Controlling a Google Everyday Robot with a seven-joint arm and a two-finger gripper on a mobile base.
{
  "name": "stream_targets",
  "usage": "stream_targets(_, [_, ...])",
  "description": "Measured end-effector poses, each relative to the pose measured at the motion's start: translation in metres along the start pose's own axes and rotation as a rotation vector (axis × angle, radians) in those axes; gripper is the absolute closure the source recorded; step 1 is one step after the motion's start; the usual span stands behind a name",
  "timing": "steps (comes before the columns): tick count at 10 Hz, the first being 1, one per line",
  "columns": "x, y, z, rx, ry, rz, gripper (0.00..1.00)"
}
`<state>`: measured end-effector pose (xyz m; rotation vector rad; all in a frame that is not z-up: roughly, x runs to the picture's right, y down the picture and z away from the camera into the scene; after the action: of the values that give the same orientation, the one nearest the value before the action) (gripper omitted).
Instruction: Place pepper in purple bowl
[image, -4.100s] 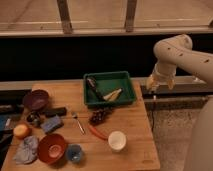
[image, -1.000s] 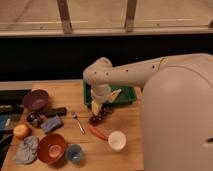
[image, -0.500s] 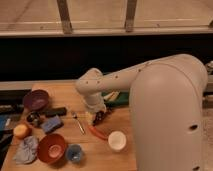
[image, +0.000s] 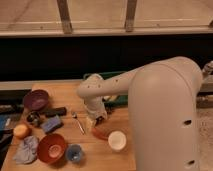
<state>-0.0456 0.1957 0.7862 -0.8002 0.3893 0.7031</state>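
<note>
Hanging low over the wooden tabletop (image: 97, 160), camera view: the gripper (image: 98, 120) sits at the end of the white arm, just above the pepper (image: 100, 133), near a white cup (image: 117, 140); contact with the pepper is unclear, and whether the jaws are open or closed cannot be told. Pepper lies on the tabletop between a spoon (image: 77, 121) and the white cup, well apart from the purple bowl (image: 36, 99) at the far left. Red-orange bowl (image: 51, 148) and small blue cup (image: 74, 153) stand at the near edge.
</note>
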Motion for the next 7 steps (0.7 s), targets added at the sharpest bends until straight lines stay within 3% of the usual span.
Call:
stream_targets(2, [0.007,0.003,0.012,-0.015,0.030,0.017,0.35])
stream_targets(5, [0.016,0.005,0.026,0.017,0.100,0.039,0.35])
stream_targets(7, [0.020,0.002,0.040,0.005,0.127,0.059,0.35])
